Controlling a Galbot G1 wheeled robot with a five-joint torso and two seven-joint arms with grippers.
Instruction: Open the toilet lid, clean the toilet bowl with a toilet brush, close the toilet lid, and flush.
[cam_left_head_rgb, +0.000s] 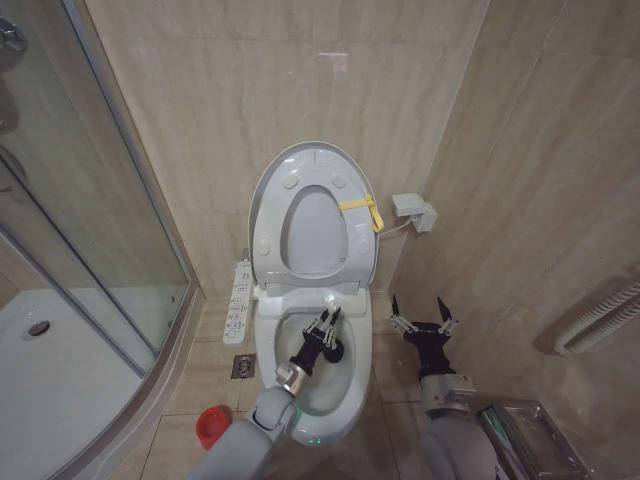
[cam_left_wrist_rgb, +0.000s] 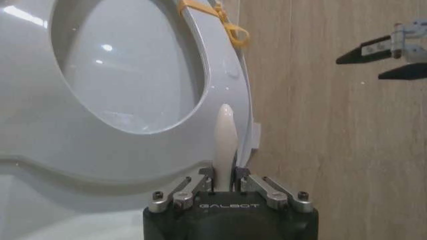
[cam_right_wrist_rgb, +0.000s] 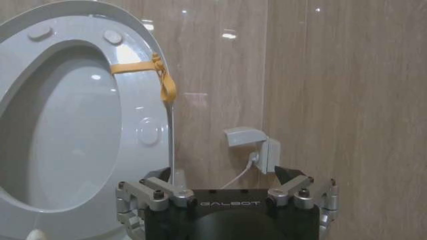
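The glossy white oval toilet lid (cam_left_head_rgb: 312, 165) stands upright against the beige tiled wall with its round bumpers exposed, and one white seat ring (cam_left_head_rgb: 313, 240), tied by a yellow strap (cam_left_head_rgb: 362, 206), rests raised against it. The left gripper (cam_left_head_rgb: 327, 323) hangs above the smooth ceramic toilet bowl (cam_left_head_rgb: 352, 365), jaws pinching the thin white handle of the toilet brush (cam_left_wrist_rgb: 225, 131). The right gripper (cam_left_head_rgb: 421, 315) hovers beside the bowl, jaws spread; one round red holder (cam_left_head_rgb: 211, 425) sits on the floor.

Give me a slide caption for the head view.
Left claw holds the toilet brush inside the toilet bowl, toilet lid raised.
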